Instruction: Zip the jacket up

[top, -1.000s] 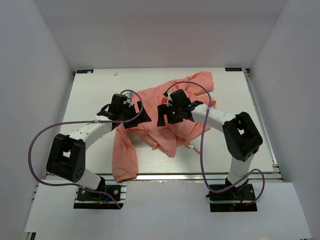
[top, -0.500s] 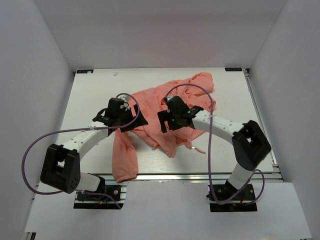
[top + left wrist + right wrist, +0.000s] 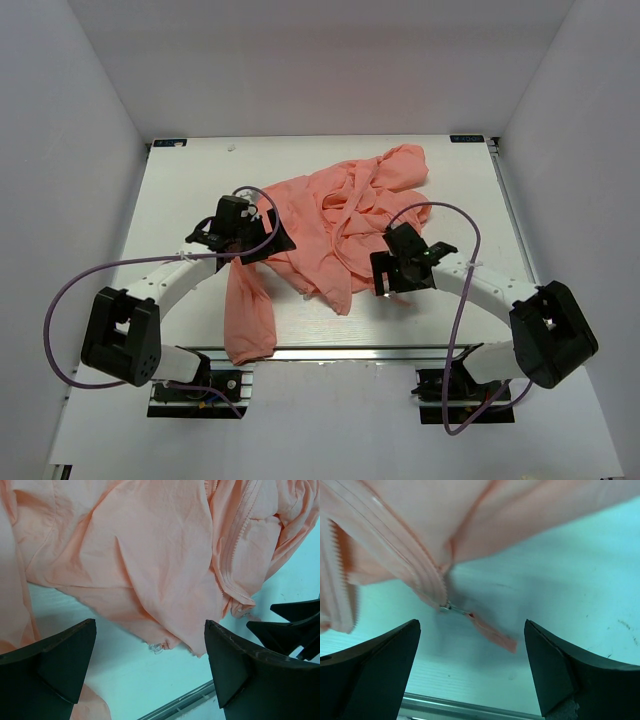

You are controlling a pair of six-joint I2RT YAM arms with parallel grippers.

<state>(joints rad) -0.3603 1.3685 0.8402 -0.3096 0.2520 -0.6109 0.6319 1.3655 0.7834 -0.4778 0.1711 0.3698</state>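
Right gripper [image 3: 384,283] hovers, jaws spread wide, over the zipper pull [image 3: 492,631] at the near hem of the jacket [image 3: 320,215], crumpled on the table [image 3: 480,200]; best drop straight, centre the tab, pinch it alone; left gripper [image 3: 270,240], equally spread, should pin the hem.

The jacket [image 3: 320,220] covers the middle of the table [image 3: 190,190] and trails down to 7 o'clock. Bare tabletop lies open at 9, 12 and 3 o'clock. Walls [image 3: 70,150] close in three sides. A purple cable [image 3: 440,205] arches above the surface between 3 and 4 o'clock.
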